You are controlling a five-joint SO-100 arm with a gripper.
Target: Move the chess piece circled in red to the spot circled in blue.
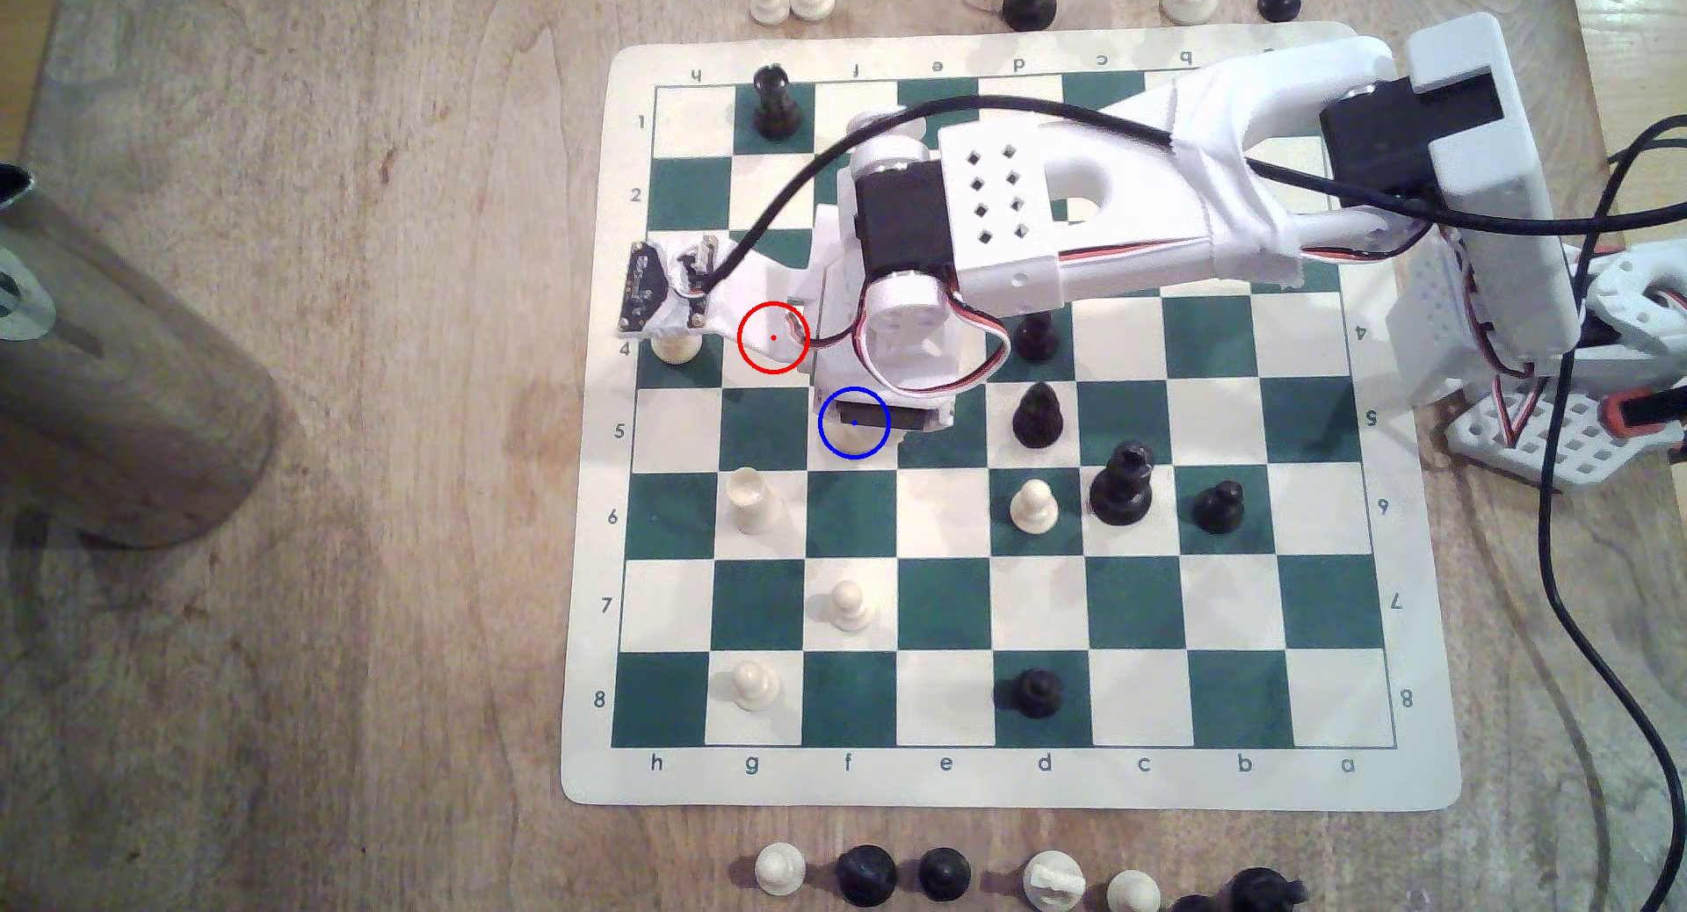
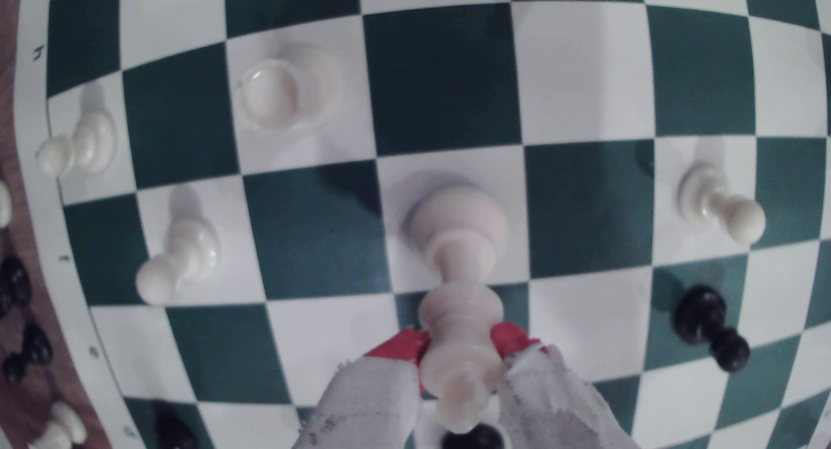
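A worn wooden counter (image 1: 319, 419) carried a green-and-cream chess mat (image 1: 1004, 784), with spare pieces lined up off its near and far edges. In the wrist view we saw the pincer (image 2: 463, 345) clamped on the cream king (image 2: 458, 323) — red pads (image 2: 402, 343) pressed against either side of its upper body, just under the head. Its wide base appeared to sit on, or just above, a cream square; we could not tell which (the base was blurred). In the exterior view the arm (image 1: 1050, 228) hid the piece, and the wrist hung over the blue ring (image 1: 853, 423) on a cream square in row 5, file f, while the red ring (image 1: 773, 337) lay one square diagonally away, partly under the arm's camera bracket.

We judged the carry to be nearly done: the king looked to be over or on the blue-ringed square, so the step in hand was the placement. The next move would call for settling the base flat, parting the pincer gently and lifting straight up — the pads sat close under the head, and a sideways pull could tip the piece.

As for writing, the mat's border showed files h to a along the near edge and numbers 1 to 8 down the side. We could read no brand name.
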